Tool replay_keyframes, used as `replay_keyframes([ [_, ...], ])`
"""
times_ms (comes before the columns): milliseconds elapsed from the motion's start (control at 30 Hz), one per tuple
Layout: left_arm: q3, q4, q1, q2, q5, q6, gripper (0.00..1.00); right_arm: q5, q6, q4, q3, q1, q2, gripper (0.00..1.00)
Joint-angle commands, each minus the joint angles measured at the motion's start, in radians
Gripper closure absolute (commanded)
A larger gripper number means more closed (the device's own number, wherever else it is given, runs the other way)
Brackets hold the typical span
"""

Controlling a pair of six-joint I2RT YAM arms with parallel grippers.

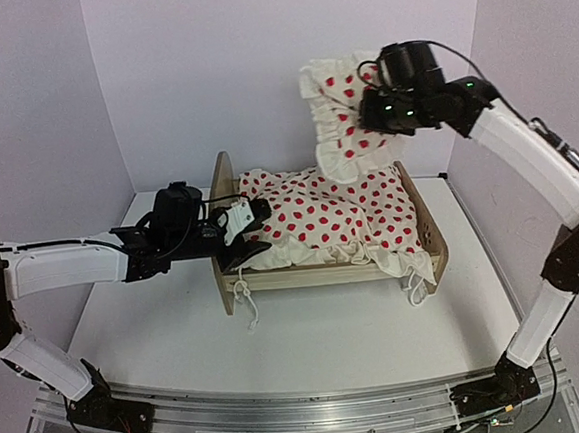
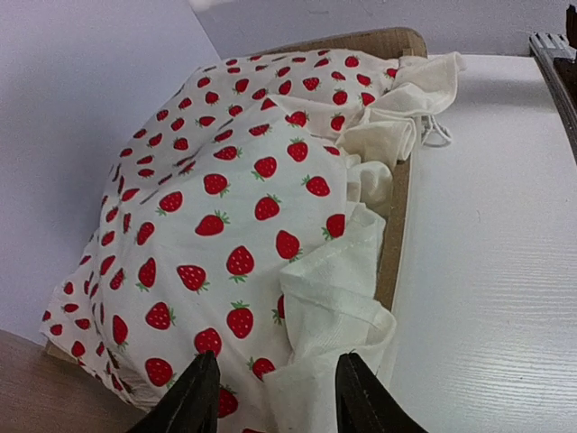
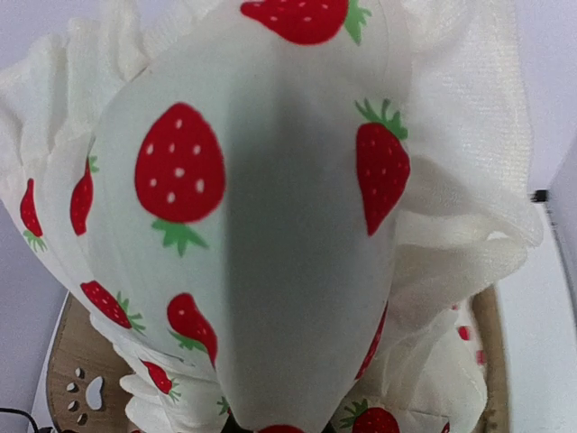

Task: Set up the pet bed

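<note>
One white table (image 1: 310, 345), arm bases at its near edge. Pet bed (image 1: 314, 276) stands mid-table, closer to the far edge, long side parallel to the near edge. Its rounded plywood end board (image 1: 223, 187) is at the left and its other end board (image 1: 429, 234) at the right.

Strawberry-print blanket (image 1: 339, 213) lies bunched over the whole bed. Cream ruffle spills over the front rail and the right end. Mattress not visible.

Strawberry-print pillow (image 1: 340, 122), ruffled edge, hangs in the air above the bed's far right corner, apart from the blanket. Right gripper (image 1: 369, 110) is clamped on its upper right part. Right wrist view is filled by the hanging pillow (image 3: 270, 225), fingers hidden. Paw-print cutout (image 3: 90, 393) shows in an end board below.

Left gripper (image 1: 255, 229) sits at the left end board, just over the blanket's edge, fingers (image 2: 194, 401) spread, cloth between them, not pinched.

White tie cord (image 1: 246, 302) dangles at the bed's near left corner.
</note>
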Motion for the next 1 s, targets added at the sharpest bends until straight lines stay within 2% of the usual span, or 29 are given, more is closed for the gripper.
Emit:
replay_keyframes([
  [0, 0.109, 0.049, 0.047, -0.064, 0.072, -0.15, 0.46, -0.028, 0.096, 0.174, 0.093, 0.118, 0.146, 1.0],
  [67, 0.219, 0.023, 0.086, -0.052, 0.064, -0.267, 0.39, -0.059, 0.162, 0.254, 0.099, 0.14, 0.193, 1.0],
  [200, 0.353, -0.079, 0.104, -0.065, 0.041, -0.369, 0.39, -0.12, 0.363, 0.329, 0.131, 0.153, 0.32, 1.0],
  [367, 0.35, -0.114, 0.111, -0.112, -0.044, -0.347, 0.38, -0.177, 0.582, 0.376, 0.129, 0.165, 0.413, 1.0],
  [600, 0.316, -0.113, 0.12, -0.127, -0.082, -0.335, 0.37, -0.224, 0.649, 0.338, 0.169, 0.219, 0.483, 1.0],
  [733, 0.316, -0.111, 0.12, -0.12, -0.089, -0.333, 0.37, -0.304, 0.688, 0.316, 0.195, 0.228, 0.545, 0.99],
  [767, 0.315, -0.109, 0.12, -0.12, -0.09, -0.332, 0.37, -0.307, 0.685, 0.312, 0.201, 0.229, 0.556, 0.87],
  [867, 0.317, -0.112, 0.119, -0.122, -0.094, -0.33, 0.36, -0.317, 0.63, 0.304, 0.268, 0.228, 0.59, 0.41],
  [967, 0.319, -0.115, 0.121, -0.124, -0.109, -0.322, 0.35, -0.285, 0.516, 0.289, 0.329, 0.228, 0.586, 0.06],
])
